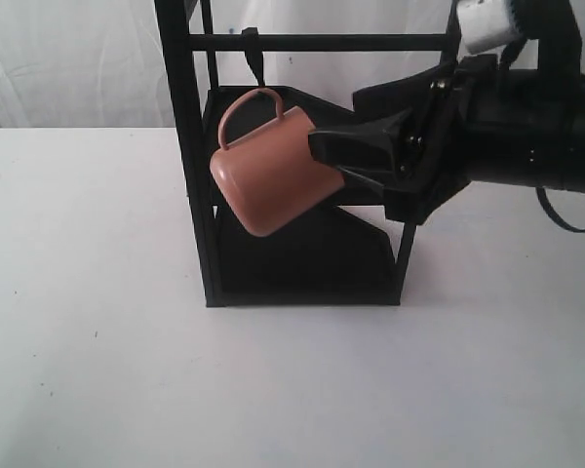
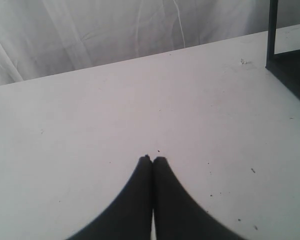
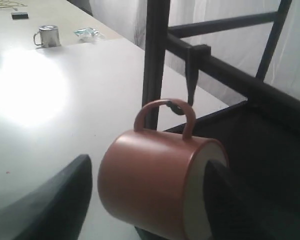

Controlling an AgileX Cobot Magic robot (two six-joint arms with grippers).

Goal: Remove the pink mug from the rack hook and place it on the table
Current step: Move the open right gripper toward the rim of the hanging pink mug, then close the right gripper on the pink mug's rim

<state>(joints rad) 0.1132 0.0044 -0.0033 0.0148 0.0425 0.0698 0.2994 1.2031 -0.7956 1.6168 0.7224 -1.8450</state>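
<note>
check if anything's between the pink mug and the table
Yes: the rack hook is through the handle of the pink mug, and the rack's bottom shelf lies below it, above the table.

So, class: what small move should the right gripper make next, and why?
Probably close the right gripper on the pink mug: its fingers flank the mug with a gap showing beside one, and the handle hangs on the rack hook.
</note>
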